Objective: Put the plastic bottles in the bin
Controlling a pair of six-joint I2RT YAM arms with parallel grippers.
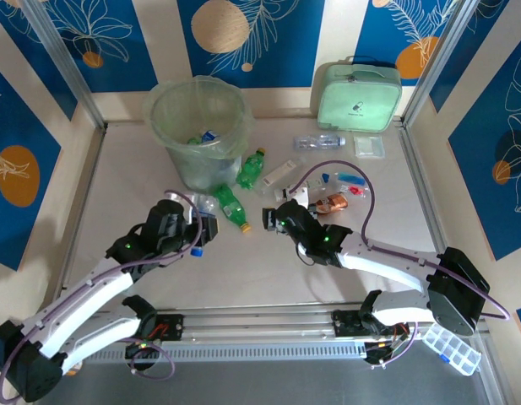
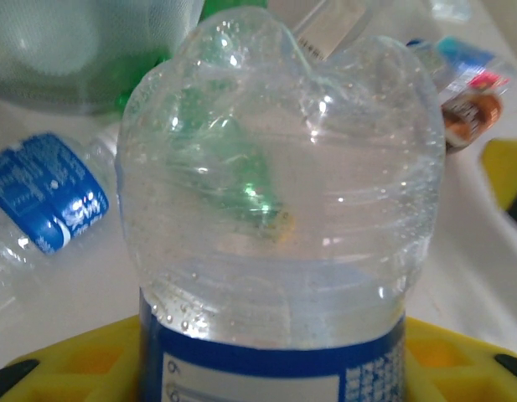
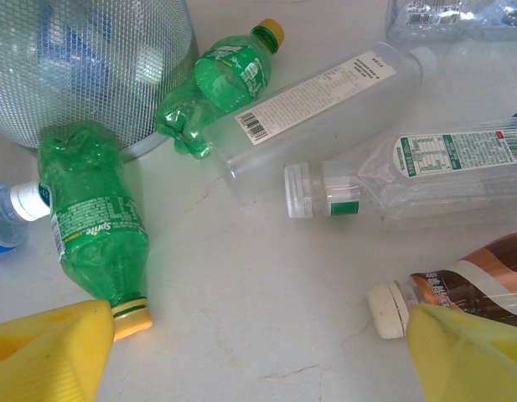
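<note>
— Left gripper [image 1: 203,232] first: we see its yellow fingers [image 2: 82,360] closed on a clear bottle [image 2: 279,209] with a blue label. It fills the middle of the left wrist view, dimpled base toward the camera.
— And the right gripper [image 1: 267,218]?
— Spread wide on nothing; its fingers [image 3: 44,356] sit in the two bottom corners of the right wrist view, over bare table [image 1: 268,274].
— What do we make of the surface?
— Off-white, stone-like, with hairline cracks. Around it stand metal posts and walls of blue panels with white leaves and orange discs, cream stripes between.
— Anything we can read?
— "Sprite" on the nearer green bottle [image 3: 95,222], lower left there. Other labels are too small for us.
— Counts?
— On the table we count two green bottles, both crushed and yellow-capped. The farther green bottle [image 3: 220,84] lies just beside the bin [image 3: 90,67]. A second blue-labelled bottle [image 2: 49,193] lies at the left of the left wrist view. On the right we count one long clear bottle [image 3: 317,109], one white-capped clear bottle [image 3: 426,167], one brown bottle [image 3: 476,289] and more clear ones.
— The bin?
— Upper left of centre in the top view, green-lined, with a blue label and something green inside. One mint-green case [image 1: 359,91] stands farthest, upper right.
</note>
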